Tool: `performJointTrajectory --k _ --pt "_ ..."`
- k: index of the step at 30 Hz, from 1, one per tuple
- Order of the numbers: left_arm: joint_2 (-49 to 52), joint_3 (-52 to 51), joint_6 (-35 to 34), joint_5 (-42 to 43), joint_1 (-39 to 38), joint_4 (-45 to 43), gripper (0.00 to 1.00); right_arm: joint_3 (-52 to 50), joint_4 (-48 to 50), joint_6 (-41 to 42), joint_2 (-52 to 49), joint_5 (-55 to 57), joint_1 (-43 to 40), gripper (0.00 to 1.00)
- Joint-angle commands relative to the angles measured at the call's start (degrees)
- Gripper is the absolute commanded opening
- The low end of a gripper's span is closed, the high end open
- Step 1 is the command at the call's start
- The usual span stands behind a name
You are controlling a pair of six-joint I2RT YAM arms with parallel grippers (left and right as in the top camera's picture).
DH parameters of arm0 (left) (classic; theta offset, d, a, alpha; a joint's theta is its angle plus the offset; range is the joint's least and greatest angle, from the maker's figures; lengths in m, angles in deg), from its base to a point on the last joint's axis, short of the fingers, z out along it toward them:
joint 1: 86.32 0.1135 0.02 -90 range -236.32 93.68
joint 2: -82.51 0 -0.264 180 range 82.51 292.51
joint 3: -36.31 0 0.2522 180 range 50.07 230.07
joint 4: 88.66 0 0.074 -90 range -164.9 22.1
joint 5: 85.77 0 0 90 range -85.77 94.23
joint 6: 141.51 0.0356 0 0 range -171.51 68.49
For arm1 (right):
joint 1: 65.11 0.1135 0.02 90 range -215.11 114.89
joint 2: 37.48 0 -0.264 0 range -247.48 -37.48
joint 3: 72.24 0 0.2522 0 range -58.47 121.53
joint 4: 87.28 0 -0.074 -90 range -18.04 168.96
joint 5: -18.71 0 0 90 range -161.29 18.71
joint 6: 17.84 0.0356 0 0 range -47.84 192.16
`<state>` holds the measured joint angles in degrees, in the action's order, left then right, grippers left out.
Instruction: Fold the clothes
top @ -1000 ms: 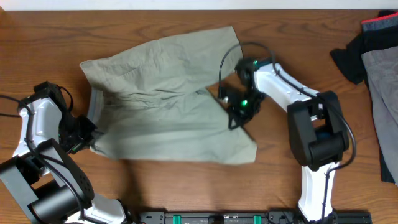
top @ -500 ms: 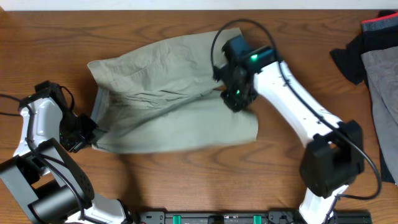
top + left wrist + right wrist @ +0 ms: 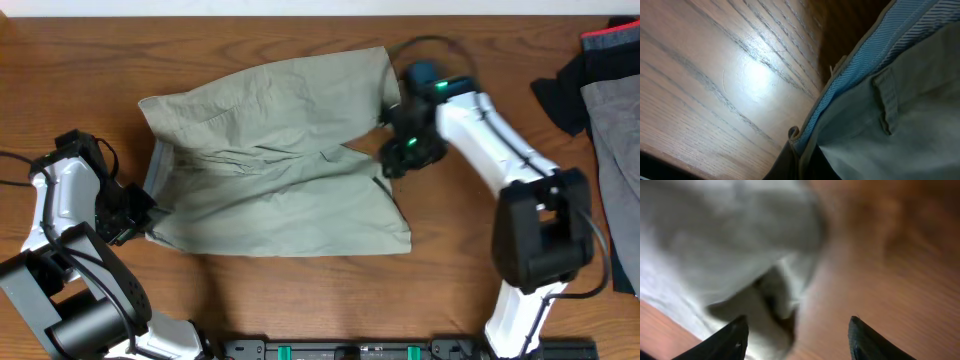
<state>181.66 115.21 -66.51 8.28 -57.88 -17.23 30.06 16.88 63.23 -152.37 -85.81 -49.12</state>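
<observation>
My left gripper (image 3: 138,213) was pinched shut on the shorts (image 3: 270,160) at their blue-striped waistband (image 3: 850,70) (the left edge). They lay spread on the table (image 3: 300,300); at their right edge my right gripper (image 3: 393,165) gaped wide and empty, with bare wood beyond it.

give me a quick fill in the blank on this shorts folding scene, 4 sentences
1. The khaki shorts lie spread on a ___ table.
2. In the left wrist view, the waistband lining is striped white and ___.
3. The right gripper has its jaws ___, with nothing between them.
4. The grey garment lies at the table edge on the side of the robot's ___ arm.

Missing words: wooden; blue; open; right
</observation>
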Motion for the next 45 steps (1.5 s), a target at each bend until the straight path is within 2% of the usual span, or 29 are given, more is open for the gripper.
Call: performJointTrajectory --k 1,9,20,21,23,26,27,31,34,38,40,41,44,45 --pt "-0.2 -0.3 0.3 -1.5 0.3 -0.1 0.06 -0.8 1.4 0.5 -0.3 -8.4 -3.0 0.62" --pt "-0.2 -0.3 0.3 -1.5 0.3 -0.1 0.06 -4.0 4.2 0.5 -4.1 -12.5 -3.7 0.61" --pt "-0.2 -0.3 0.3 -1.5 0.3 -0.1 0.06 -5.1 8.5 -0.1 -7.8 -21.1 0.0 0.5" --pt "-0.2 -0.3 0.3 -1.5 0.3 -0.1 0.06 -5.1 8.8 -0.1 -7.8 -21.1 0.4 0.46" --pt "-0.2 -0.3 0.3 -1.5 0.3 -0.1 0.06 -5.1 9.0 -0.1 -7.8 -19.4 1.2 0.16" --pt "-0.2 -0.3 0.3 -1.5 0.3 -0.1 0.06 -4.9 8.3 2.8 -7.6 -11.2 1.1 0.01" --pt "-0.2 -0.3 0.3 -1.5 0.3 -0.1 0.06 -4.6 7.5 4.6 -7.4 -6.8 0.7 0.01" --pt "-0.2 -0.3 0.3 -1.5 0.4 -0.1 0.07 -1.1 3.0 7.5 -4.2 10.8 -2.0 0.01" --pt "-0.2 -0.3 0.3 -1.5 0.4 -0.1 0.06 2.2 1.4 7.6 0.5 19.9 -3.7 0.01" --pt "-0.2 -0.3 0.3 -1.5 0.3 -0.6 0.06 4.5 4.5 7.0 6.9 23.0 -4.9 0.03" --pt "-0.2 -0.3 0.3 -1.5 0.3 -0.9 0.06 4.5 6.6 6.4 8.9 21.2 -4.9 0.09" --pt "-0.2 -0.3 0.3 -1.5 0.3 -1.0 0.06 4.5 7.2 6.3 9.3 20.4 -4.9 0.15" --pt "-0.2 -0.3 0.3 -1.5 0.3 -0.9 0.07 4.5 7.0 6.3 8.9 20.3 -5.0 0.58" --pt "-0.2 -0.3 0.3 -1.5 0.3 -0.8 0.07 4.5 6.7 6.6 8.7 20.3 -5.1 0.62"
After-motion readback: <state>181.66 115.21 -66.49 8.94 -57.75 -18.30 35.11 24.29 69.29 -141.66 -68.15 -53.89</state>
